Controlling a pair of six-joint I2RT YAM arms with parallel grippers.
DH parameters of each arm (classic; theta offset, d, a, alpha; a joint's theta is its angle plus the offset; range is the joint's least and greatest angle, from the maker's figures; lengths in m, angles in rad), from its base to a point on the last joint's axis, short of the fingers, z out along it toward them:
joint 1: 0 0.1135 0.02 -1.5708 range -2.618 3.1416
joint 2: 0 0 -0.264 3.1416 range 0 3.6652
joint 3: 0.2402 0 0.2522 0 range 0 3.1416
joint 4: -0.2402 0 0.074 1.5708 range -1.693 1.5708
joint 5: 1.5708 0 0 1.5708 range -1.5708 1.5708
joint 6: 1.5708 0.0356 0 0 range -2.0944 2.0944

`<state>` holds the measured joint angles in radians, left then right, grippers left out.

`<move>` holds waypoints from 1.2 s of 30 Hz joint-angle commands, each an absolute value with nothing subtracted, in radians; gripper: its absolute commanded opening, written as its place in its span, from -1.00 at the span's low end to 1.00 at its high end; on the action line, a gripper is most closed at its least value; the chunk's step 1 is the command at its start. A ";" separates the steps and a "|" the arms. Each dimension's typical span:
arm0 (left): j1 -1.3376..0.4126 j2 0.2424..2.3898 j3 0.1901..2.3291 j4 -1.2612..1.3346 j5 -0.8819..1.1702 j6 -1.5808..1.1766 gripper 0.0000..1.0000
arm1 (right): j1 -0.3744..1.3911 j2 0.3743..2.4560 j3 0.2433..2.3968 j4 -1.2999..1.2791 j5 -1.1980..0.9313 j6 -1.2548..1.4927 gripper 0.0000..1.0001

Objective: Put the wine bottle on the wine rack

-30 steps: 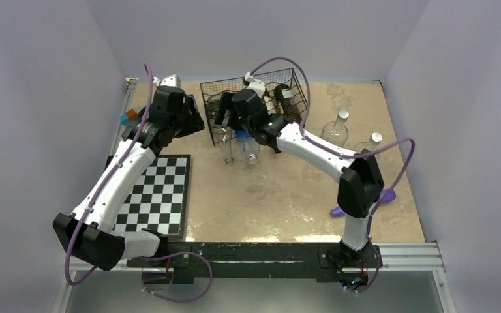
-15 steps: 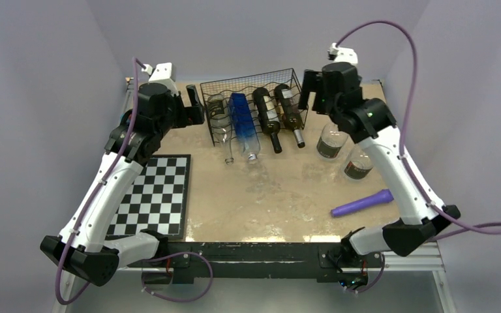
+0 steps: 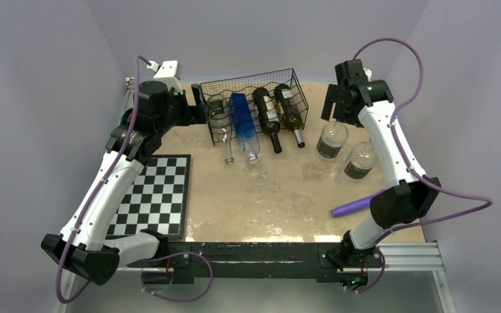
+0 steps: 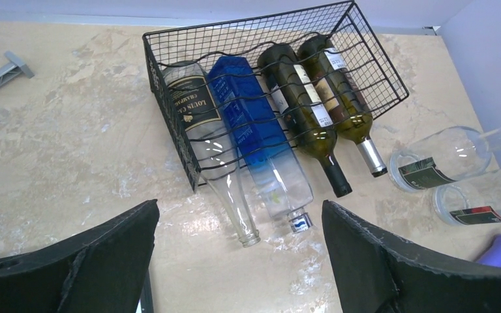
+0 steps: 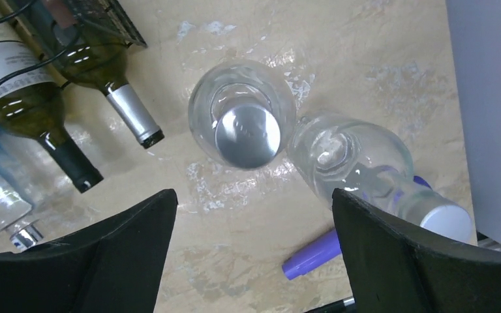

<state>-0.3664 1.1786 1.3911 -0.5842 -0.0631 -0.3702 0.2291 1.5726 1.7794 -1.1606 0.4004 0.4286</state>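
Beige marbled tabletop (image 3: pixel 280 195) is found bearing the black wire-mesh wine rack (image 3: pixel 248 82), in which four wine bottles (image 4: pixel 248 117) are laid necks outward, so placement is judged largely done; two clear round glass bottles (image 3: pixel 332 140) are seen upright just beside it, and the left gripper (image 4: pixel 240 208) and right gripper (image 5: pixel 254 195) are held open, empty.

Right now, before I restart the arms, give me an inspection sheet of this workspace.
Surface: beige table, pale scuffs.
Job's things: rack holds clear bottle, blue bottle, two dark bottles, all lying; two round bottles stand right of it.
Clutter: purple cylinder by right arm; checkerboard at left.
Grippers: left gripper open, empty, facing rack; right gripper open, empty, over round bottles.
Cables: purple cables loop above both arms.
Surroundings: plain lilac walls.
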 commanded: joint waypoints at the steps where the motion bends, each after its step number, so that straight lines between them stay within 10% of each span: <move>1: -0.359 1.188 1.392 -0.538 -0.035 -0.362 0.96 | 0.177 1.634 1.809 -1.168 0.333 0.446 0.81; 20: -0.359 1.204 1.388 -0.583 -0.106 -0.374 0.96 | 0.101 1.770 1.856 -1.153 0.215 0.405 -0.03; 28: -0.359 1.210 1.381 -0.584 -0.075 -0.370 0.96 | 0.101 1.738 1.853 -1.156 0.201 0.393 -1.00; 36: -0.359 1.211 1.346 -0.557 0.019 -0.360 0.95 | 0.137 1.627 1.818 -1.183 0.161 0.388 -1.00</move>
